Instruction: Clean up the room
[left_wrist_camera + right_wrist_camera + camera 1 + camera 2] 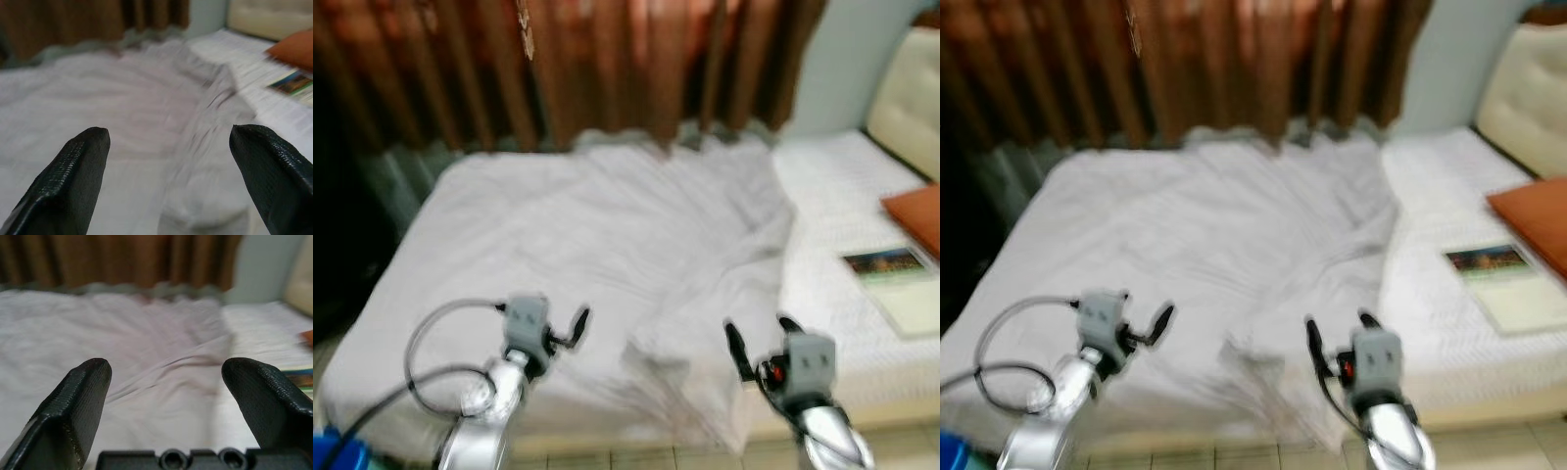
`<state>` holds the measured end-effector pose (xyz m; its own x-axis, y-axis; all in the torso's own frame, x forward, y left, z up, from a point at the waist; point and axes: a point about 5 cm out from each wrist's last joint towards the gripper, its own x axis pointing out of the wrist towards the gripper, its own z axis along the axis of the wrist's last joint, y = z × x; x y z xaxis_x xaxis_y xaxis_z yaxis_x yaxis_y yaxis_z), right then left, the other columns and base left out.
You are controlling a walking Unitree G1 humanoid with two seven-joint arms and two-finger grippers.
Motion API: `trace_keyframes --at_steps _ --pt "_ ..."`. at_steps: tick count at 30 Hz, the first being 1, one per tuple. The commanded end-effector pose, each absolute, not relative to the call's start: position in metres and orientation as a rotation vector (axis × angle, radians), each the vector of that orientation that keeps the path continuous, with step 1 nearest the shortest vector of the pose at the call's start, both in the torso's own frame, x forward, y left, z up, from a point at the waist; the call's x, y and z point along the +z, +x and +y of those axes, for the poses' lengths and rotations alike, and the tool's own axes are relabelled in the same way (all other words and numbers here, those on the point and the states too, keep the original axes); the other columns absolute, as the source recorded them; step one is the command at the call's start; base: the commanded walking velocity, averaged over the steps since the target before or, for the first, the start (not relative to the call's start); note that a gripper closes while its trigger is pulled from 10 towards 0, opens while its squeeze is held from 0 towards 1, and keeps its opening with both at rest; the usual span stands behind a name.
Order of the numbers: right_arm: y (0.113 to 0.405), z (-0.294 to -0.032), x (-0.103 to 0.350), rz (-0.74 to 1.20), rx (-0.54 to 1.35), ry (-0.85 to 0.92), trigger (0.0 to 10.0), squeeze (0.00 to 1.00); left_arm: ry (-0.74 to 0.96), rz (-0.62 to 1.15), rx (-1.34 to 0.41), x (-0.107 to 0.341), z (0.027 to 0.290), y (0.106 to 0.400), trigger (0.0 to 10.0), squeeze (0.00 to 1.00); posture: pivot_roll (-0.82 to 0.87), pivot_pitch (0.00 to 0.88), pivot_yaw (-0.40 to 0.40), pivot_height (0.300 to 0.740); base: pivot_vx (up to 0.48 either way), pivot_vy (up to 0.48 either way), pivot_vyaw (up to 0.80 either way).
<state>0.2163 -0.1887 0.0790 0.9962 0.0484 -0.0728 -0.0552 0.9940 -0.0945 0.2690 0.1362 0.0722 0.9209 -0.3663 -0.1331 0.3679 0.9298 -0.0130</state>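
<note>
Bedroom, bed point(862, 186) in front, brown curtain point(607, 59) behind it, tiled floor strip at the near edge. Blurred throughout.

White duvet point(597, 245) spread rumpled over most of the mattress, ahead of and between both sets of fingers; loose folded-over corner hanging off the near edge between the two grippers, closer to the right one. Bare quilted mattress beyond the right fingers' outer side.

Left gripper point(576, 329) held over the near part of the duvet, fingers spread wide, nothing between them, no contact visible. Right gripper point(759, 343) likewise above the near edge by the duvet's draped corner, fingers wide apart, empty, not touching cloth as far as can be told.

Left wrist view: both black fingertips point(73, 176) framing the duvet's ridge running away toward the curtain; book point(293, 82) and orange pillow point(298, 49) past the far-side finger. Right wrist view: fingertips point(78, 401) framing a flat crease of duvet, curtain hem beyond, just a sliver of the book at the edge past one finger.

Head views add what wrist views lack: silver arms, grey cable loop point(435, 343) by the left wrist, blue object point(333, 452) low beside the left arm. Book point(891, 269) lying flat on bare mattress, well beyond the right gripper's outer side, orange pillow point(915, 211) just past it. Nothing blocking either gripper's path to the duvet.
</note>
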Motion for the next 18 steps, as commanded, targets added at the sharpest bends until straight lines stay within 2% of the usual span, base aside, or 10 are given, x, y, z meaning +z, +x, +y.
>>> trace_keyframes --at_steps 1,8,13,18 --pt "0.217 -0.182 0.081 0.056 0.068 -0.095 10.0 0.0 0.027 0.147 -0.331 0.07 0.151 0.271 10.0 0.0 -0.11 0.0 0.05 0.74 0.394 -0.274 0.0" --pt "0.218 -0.182 0.081 0.057 0.086 -0.098 10.0 0.0 0.025 0.155 -0.297 0.067 0.154 0.273 10.0 0.0 -0.11 0.0 0.044 0.74 0.399 -0.23 0.0" --pt "0.218 -0.182 0.081 0.064 0.105 -0.105 10.0 0.0 0.034 0.186 -0.23 0.06 0.158 0.271 10.0 0.0 -0.11 0.0 0.034 0.74 0.0 0.0 0.0" --pt "0.215 -0.182 0.079 0.085 0.143 -0.106 10.0 0.0 0.052 0.228 -0.123 0.05 0.179 0.273 10.0 0.0 -0.11 0.0 0.021 0.74 0.0 0.0 0.0"
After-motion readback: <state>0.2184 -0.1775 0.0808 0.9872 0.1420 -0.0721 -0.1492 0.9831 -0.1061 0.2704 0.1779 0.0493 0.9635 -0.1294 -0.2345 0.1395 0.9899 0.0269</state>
